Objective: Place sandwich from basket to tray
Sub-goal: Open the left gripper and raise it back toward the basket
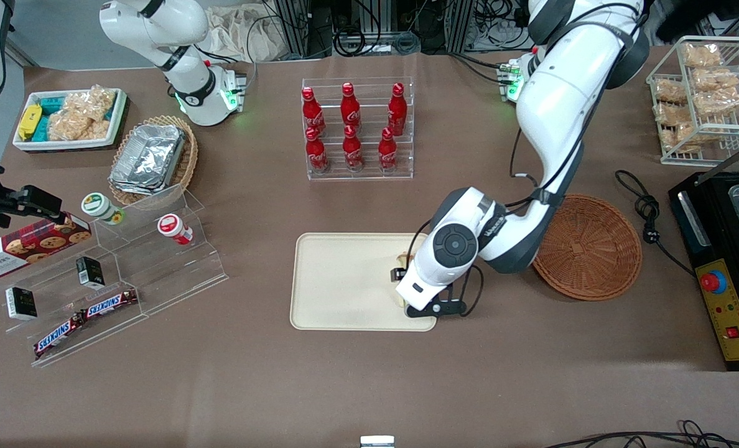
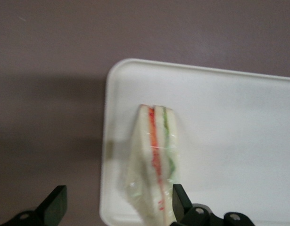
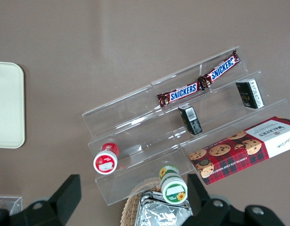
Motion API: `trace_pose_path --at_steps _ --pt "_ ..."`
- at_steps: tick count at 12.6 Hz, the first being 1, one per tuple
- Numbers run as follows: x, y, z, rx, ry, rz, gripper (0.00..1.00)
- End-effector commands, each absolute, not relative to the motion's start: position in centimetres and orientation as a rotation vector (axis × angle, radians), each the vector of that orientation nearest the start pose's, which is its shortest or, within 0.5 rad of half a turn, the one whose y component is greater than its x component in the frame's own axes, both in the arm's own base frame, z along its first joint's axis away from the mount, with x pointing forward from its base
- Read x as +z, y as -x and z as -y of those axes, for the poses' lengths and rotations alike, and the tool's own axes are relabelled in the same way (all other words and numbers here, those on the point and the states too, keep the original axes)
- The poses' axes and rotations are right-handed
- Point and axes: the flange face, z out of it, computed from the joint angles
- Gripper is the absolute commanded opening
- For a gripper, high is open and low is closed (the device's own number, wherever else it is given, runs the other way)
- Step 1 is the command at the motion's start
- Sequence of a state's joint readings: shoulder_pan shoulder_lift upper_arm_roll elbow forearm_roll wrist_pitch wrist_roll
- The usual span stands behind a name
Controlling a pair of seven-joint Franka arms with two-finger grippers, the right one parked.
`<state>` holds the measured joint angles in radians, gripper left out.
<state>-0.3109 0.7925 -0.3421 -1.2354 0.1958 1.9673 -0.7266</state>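
The sandwich (image 2: 156, 155), a pale wedge in clear wrap with red and green filling, lies on the cream tray (image 2: 229, 141) close to one end. My left gripper (image 2: 117, 197) hovers just above it, open, with one black finger on each side of the wedge. In the front view the wrist covers most of the sandwich (image 1: 402, 256). There the gripper (image 1: 402, 279) sits over the tray (image 1: 338, 280) at the end nearest the reddish-brown wicker basket (image 1: 587, 246). That basket holds nothing and lies beside the tray toward the working arm's end of the table.
A clear rack of red bottles (image 1: 357, 127) stands farther from the front camera than the tray. A stepped acrylic shelf (image 1: 127, 267) with snacks is toward the parked arm's end. A black appliance (image 1: 727, 261), a cable (image 1: 646, 211) and a wire rack (image 1: 705, 99) flank the basket.
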Motion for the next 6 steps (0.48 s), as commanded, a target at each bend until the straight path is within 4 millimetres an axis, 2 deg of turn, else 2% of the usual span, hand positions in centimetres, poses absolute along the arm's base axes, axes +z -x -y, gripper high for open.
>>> trace_pose_path --at_steps 1,3,5,6 --pt "39.6 -63.9 32.8 0.016 3.104 0.242 1.0" --pt "43.8 -62.3 28.8 -0.009 3.12 0.322 1.0" --pt "45.8 -59.1 25.7 -0.041 3.1 0.25 1.0" --pt "46.5 -57.3 23.5 -0.071 3.104 0.24 1.0"
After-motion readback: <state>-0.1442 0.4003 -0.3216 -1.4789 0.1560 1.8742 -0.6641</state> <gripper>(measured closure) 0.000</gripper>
